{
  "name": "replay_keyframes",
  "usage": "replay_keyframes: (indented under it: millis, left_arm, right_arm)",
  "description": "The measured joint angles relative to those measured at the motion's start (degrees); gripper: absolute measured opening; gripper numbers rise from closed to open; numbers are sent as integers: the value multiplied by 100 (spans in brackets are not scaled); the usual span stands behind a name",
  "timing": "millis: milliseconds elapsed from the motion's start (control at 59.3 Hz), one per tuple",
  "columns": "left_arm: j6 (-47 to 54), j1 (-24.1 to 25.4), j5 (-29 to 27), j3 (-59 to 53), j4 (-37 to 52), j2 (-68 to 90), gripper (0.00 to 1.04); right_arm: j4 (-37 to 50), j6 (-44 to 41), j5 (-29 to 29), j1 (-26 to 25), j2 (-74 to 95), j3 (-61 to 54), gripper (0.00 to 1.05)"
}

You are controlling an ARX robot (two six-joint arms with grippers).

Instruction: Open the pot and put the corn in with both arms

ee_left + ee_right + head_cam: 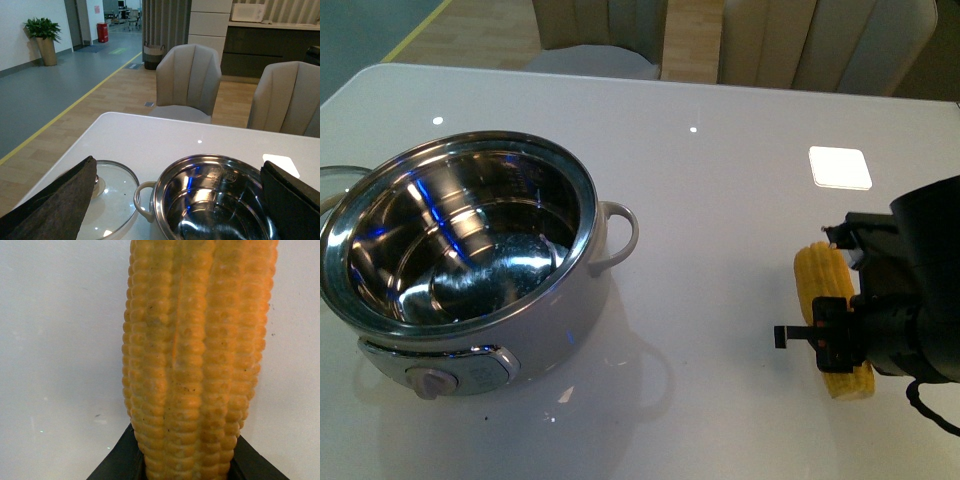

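Over at about 4 o'clock from the robot's front camera, the right arm [925, 285] reaches in low and bulky, with a black cable [932, 408] looping under its wrist. The right gripper [842, 322] sits down over the corn cob [825, 285], fingers [117, 465] pressed against both its sides. The left gripper [177, 200] hangs raised, its dark fingers [55, 207] spread wide apart.

Cream electric pot [565, 305] stands open at left, shiny steel interior empty. Its glass lid [117, 192] lies flat just beside it. Yellow corn cob [823, 285] lies well right, flanked by the right gripper [838, 340].
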Motion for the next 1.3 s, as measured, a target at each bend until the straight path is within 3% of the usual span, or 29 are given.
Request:
replay_keyframes:
  millis: [253,438,675,1298]
  left_arm:
    - [0,0,0,0,0,0,98]
    - [-2,0,0,0,0,0,98]
    - [-2,0,0,0,0,0,98]
    - [0,0,0,0,0,0,98]
  right_arm:
    - [-627,297,-704,389,-1947,-439,23]
    - [-1248,678,-848,837,-2857,177,22]
    - [-1639,1209,-970,1561,-2382,1458,22]
    - [-2100,2208,-1145,2306,-588,3442,22]
